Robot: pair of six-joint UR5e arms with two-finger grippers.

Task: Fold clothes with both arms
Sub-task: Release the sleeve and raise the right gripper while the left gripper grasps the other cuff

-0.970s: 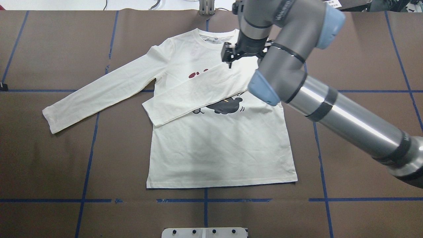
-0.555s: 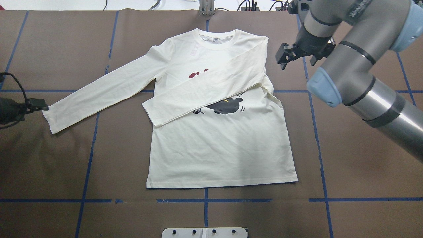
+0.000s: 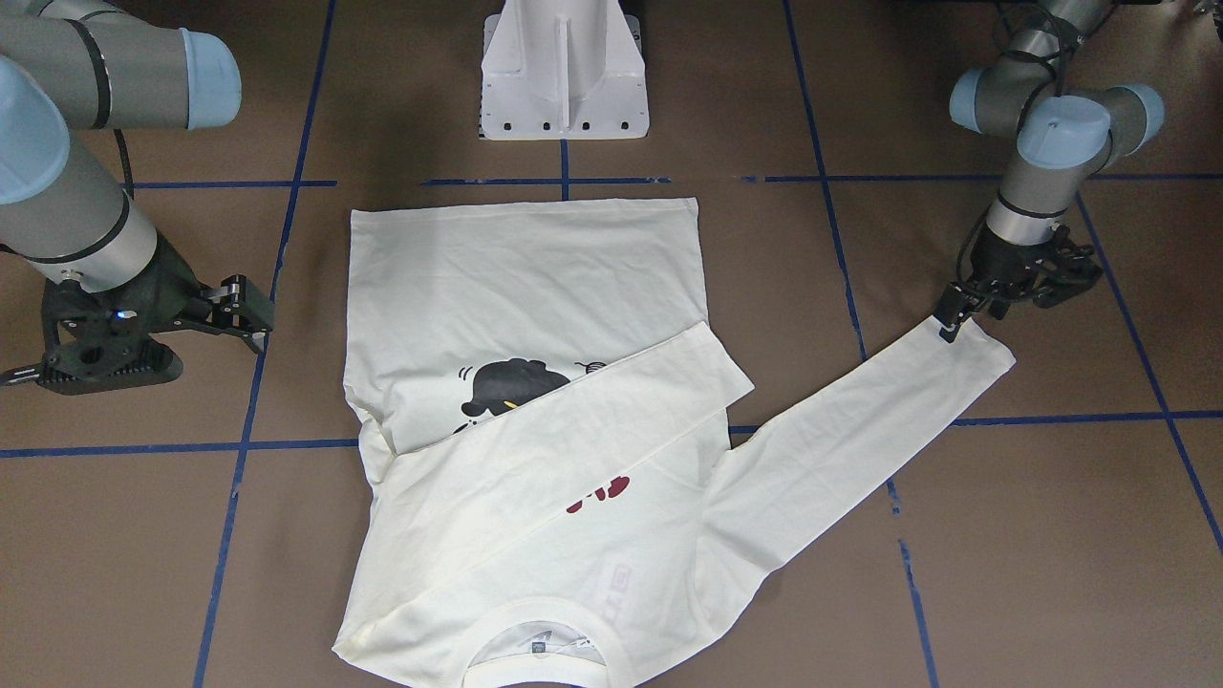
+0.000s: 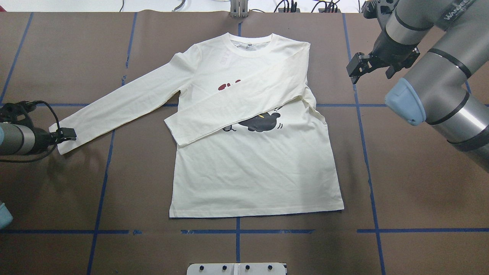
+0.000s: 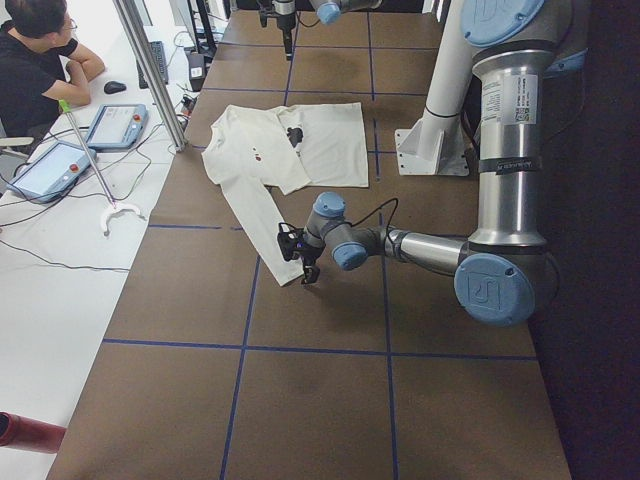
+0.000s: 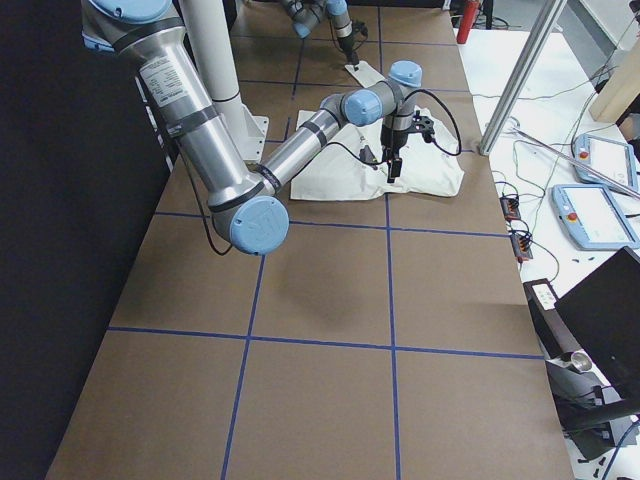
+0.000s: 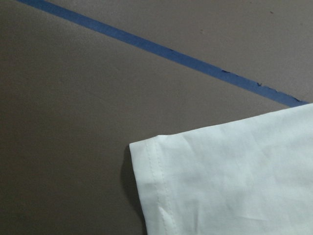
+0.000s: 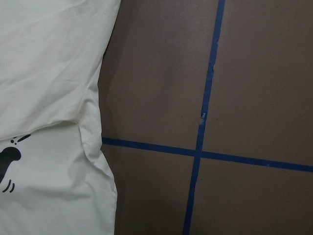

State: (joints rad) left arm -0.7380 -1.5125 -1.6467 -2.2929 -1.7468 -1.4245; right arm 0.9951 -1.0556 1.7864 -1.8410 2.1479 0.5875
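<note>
Cream-white long-sleeved T-shirt with black cat print (image 4: 256,172) lay flat, print side up, on the brown table marked with blue tape lines (image 4: 401,172), collar on the far side from the robot. One sleeve (image 4: 237,110) lay folded diagonally across the chest. The other sleeve (image 4: 126,103) lay stretched out to the robot's left. Left gripper (image 4: 65,133) was at that sleeve's cuff (image 7: 161,196); its jaws were wide open. Right gripper (image 4: 368,65) hung over bare table just beside the shirt's shoulder, jaws spread and holding nothing.
</note>
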